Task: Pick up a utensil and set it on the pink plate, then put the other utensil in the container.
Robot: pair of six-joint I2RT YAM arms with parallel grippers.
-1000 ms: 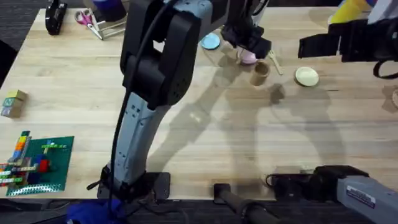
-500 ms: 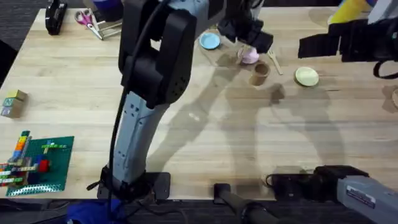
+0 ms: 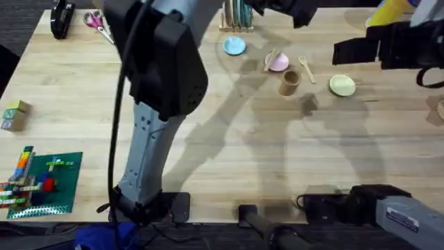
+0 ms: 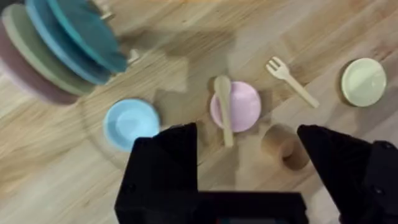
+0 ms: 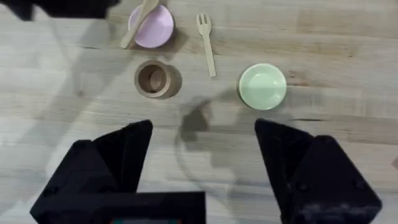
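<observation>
Lifted away from the pink plate [image 4: 239, 106], the left gripper [image 4: 249, 155] hangs open and empty above it. Spoon [image 4: 224, 107] lies across the plate's edge; fork [image 5: 207, 43] rests beside the container [image 5: 153, 78]. Right gripper [image 5: 202, 158] hovers open.

The spoon [image 4: 223, 108] and fork [image 4: 290, 81] are pale wood, the plate [image 4: 242, 106] under the spoon pale pink, and the cup [image 5: 153, 79] tan-brown. Nearby plates are light blue [image 4: 129, 123] and pale yellow-green [image 5: 263, 86]. The table [image 3: 243, 153] is light wood with grain lines; both grippers' fingers [image 4: 165, 162] [image 5: 109, 163] are black.
</observation>
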